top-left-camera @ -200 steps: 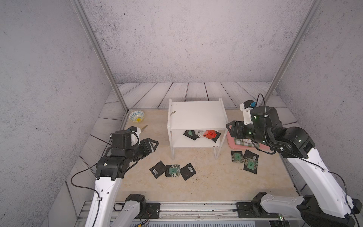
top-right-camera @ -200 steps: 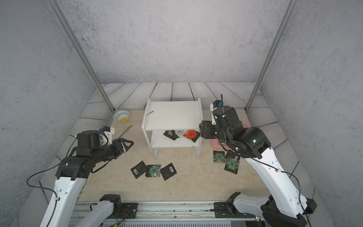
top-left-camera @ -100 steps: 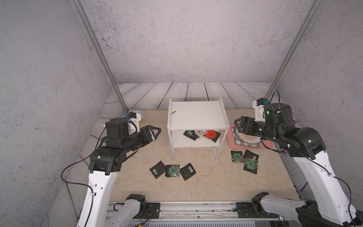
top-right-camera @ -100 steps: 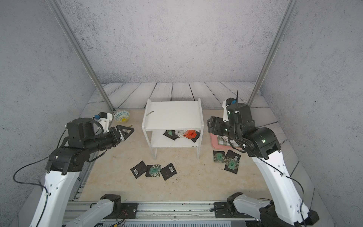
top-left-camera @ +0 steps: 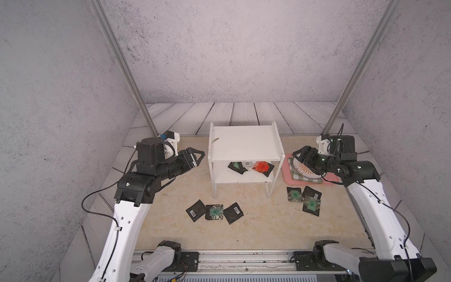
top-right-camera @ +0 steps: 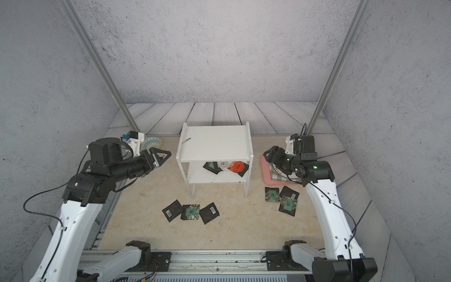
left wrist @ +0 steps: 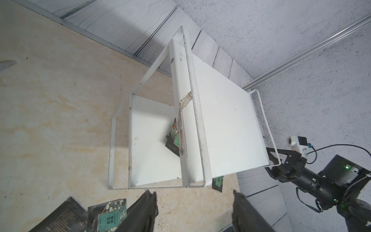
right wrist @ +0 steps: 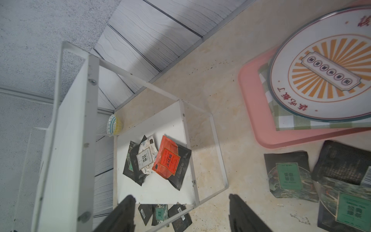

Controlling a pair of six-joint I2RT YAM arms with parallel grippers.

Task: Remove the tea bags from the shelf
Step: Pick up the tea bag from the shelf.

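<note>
Six tea bags (top-left-camera: 214,212) (top-right-camera: 191,212) on the table (top-left-camera: 256,219): three lay side by side in front of the shelf (top-left-camera: 244,142) (top-right-camera: 214,144). Three more (top-left-camera: 311,206) (top-right-camera: 288,206) overlapped one another to the right of its right front leg, just in front of the pink tray (top-left-camera: 286,172).
Tea bags on the shelf: a heap sat on the lower board, toward its right side. A red tea bag (top-left-camera: 260,166) (right wrist: 167,158) lay on a black one (right wrist: 181,166) and touched a white-labelled one (right wrist: 145,158). Further black ones lay beneath; the exact count could not be told.
Upper board: a brownish scrap (top-left-camera: 215,140) (left wrist: 185,100) clung to its left edge.
Left gripper (top-left-camera: 199,157) (left wrist: 193,202): hung left of the shelf, about level with the upper board, pointed at it and clear of it. Its fingers (left wrist: 144,204) were spread wide with nothing between them.
Right gripper (top-left-camera: 296,155) (right wrist: 181,200): hung right of the shelf, above the plate (right wrist: 321,70), pointed at the shelf and clear of it. Its fingers (right wrist: 236,209) were spread wide and held nothing.
Tray contents: a checked cloth (right wrist: 291,122) lay on the pink tray, with the plate on top of it.
Bowl (top-right-camera: 151,142): stood at the back left of the table, behind the left arm.
Task status: the heap on the lower board was not yet removed.
</note>
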